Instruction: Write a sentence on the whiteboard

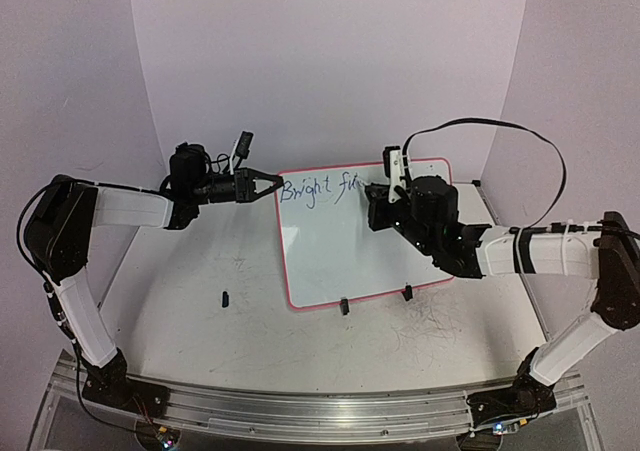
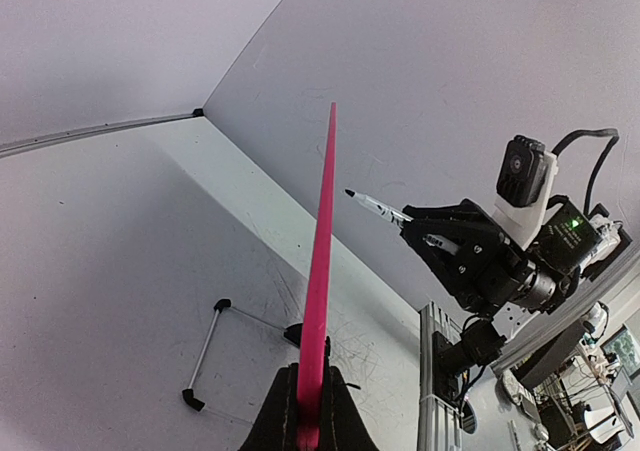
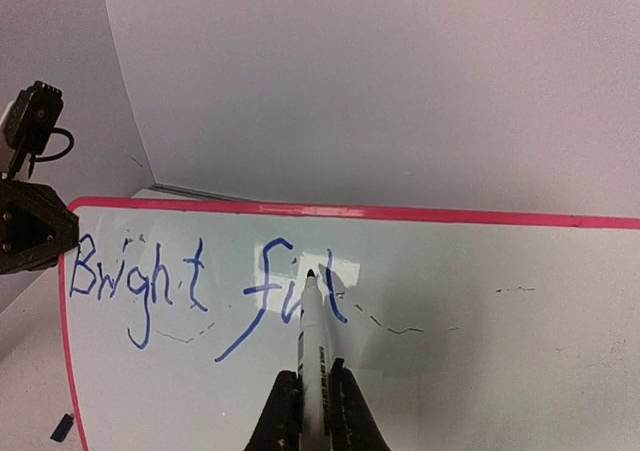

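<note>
Pinching far-left corner of whiteboard (image 1: 350, 261) with left gripper (image 1: 278, 184), jaws closed tight on red edge. Gripping marker (image 3: 312, 336) in right gripper (image 3: 312, 416), jaws clamped round barrel, tip meeting board at last blue stroke; actual contact not certain. Showing sentence (image 3: 195, 271) along far edge of board, reading "Bright fu" plus one further stroke. Sitting mid-table (image 1: 200, 341), black feet (image 1: 343, 306) at near edge.
</note>
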{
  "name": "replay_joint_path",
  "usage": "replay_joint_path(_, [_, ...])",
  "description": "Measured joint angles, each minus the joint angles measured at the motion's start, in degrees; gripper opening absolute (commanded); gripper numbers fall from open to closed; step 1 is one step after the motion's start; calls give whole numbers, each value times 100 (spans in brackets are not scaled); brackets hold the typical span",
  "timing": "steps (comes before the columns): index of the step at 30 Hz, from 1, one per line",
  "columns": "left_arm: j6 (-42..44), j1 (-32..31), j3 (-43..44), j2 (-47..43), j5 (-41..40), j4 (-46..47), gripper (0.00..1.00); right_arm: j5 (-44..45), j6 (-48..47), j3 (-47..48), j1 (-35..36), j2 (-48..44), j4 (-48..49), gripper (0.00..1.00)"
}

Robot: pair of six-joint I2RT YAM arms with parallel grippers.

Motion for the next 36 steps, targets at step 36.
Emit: replay_joint_path(36, [9,-2,0,0,0,-2,0,29,-253,-415,-76,-629,92,0])
